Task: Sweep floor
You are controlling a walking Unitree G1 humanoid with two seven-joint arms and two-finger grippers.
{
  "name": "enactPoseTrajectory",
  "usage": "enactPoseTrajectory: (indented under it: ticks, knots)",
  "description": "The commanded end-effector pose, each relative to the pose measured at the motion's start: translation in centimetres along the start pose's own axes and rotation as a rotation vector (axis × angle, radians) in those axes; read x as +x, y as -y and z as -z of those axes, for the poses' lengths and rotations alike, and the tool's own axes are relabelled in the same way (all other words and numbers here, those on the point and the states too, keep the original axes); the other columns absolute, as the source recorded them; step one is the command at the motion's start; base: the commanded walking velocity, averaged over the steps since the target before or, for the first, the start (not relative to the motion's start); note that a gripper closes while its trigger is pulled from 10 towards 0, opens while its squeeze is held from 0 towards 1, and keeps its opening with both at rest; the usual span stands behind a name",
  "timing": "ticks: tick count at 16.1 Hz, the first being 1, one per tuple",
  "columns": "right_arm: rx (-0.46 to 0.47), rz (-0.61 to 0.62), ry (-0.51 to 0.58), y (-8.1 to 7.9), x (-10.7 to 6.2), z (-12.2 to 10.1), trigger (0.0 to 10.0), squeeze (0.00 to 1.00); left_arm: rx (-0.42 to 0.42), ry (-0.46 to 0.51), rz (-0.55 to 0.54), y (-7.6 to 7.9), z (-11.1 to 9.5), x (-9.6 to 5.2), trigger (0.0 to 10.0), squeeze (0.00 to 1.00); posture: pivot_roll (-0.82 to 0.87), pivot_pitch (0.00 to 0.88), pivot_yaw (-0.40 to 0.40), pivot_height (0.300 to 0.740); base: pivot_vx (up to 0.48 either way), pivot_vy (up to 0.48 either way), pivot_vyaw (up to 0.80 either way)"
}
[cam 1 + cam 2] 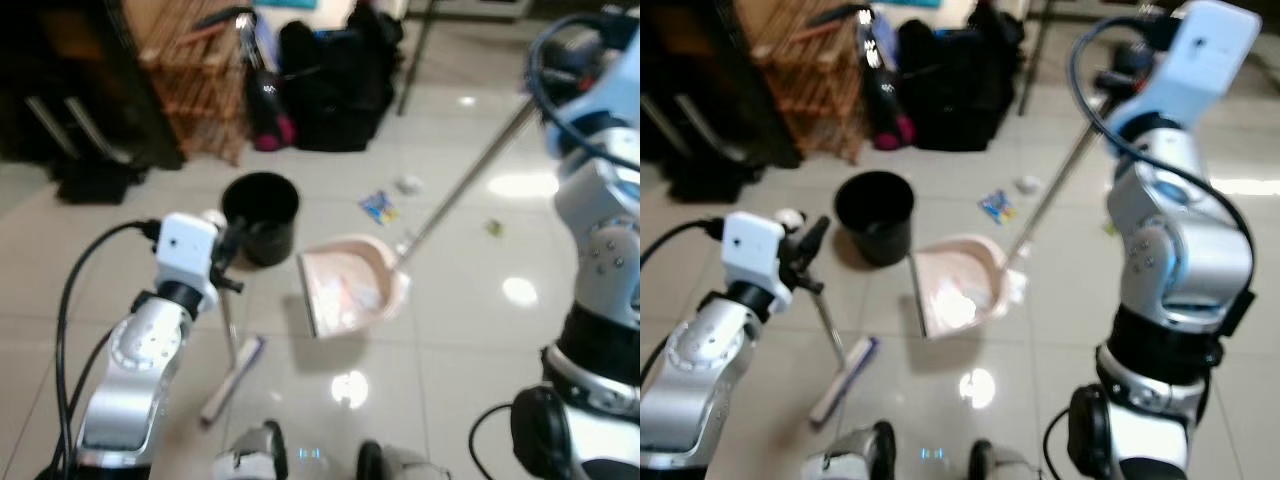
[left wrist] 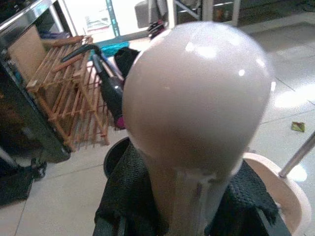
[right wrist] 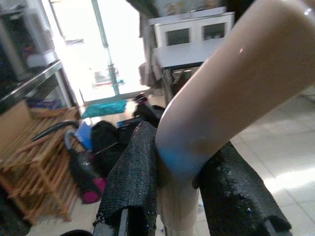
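Observation:
My left gripper (image 1: 228,252) is shut on the thin shaft of a small broom; its pale round knob (image 2: 197,98) sits between the black fingers (image 2: 123,196). The broom head (image 1: 232,378) rests on the tiles in front of my feet. A pink dustpan (image 1: 350,285) hangs above the floor holding some litter. Its long metal pole (image 1: 460,185) rises to my right gripper (image 3: 179,182), which is shut on the pole's pale curved grip (image 3: 221,93). A blue wrapper (image 1: 378,207), a white scrap (image 1: 408,184) and a green scrap (image 1: 493,228) lie beyond the pan.
A black bin (image 1: 261,215) stands just left of the dustpan. Behind it are a wooden rack (image 1: 195,90), a dark and pink appliance (image 1: 265,100), black bags (image 1: 340,90) and a table leg (image 1: 415,55). Dark furniture (image 1: 60,80) fills the far left.

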State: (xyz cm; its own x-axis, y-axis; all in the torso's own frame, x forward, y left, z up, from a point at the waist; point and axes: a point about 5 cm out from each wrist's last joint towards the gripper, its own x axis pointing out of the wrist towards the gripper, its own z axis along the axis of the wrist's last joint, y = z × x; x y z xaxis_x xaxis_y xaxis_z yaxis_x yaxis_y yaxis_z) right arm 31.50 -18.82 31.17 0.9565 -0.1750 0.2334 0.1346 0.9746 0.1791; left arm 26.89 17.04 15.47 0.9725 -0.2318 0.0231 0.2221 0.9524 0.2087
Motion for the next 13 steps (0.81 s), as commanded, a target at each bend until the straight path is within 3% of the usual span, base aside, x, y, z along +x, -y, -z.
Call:
enactPoseTrajectory:
  ticks: [1,9,13]
  knots:
    - [0.028,-0.058,0.077,-1.5,0.1,-1.6,10.0,0.0,0.02,-0.005,-0.018,-0.5,0.2,-0.1,10.0,0.0,-0.03,0.165,-0.004,0.74,0.401,0.0,0.51]
    - [0.069,-0.056,0.169,-2.0,1.1,-3.5,10.0,0.0,0.031,0.016,-0.013,-1.0,0.1,0.6,10.0,0.0,-0.03,0.125,0.004,0.74,0.4,0.0,0.0]
    - [0.034,-0.024,0.172,-1.2,1.9,-3.7,10.0,0.0,0.032,0.013,-0.033,-1.5,0.5,1.0,10.0,0.0,-0.04,0.114,0.0,0.74,0.399,0.0,0.0]
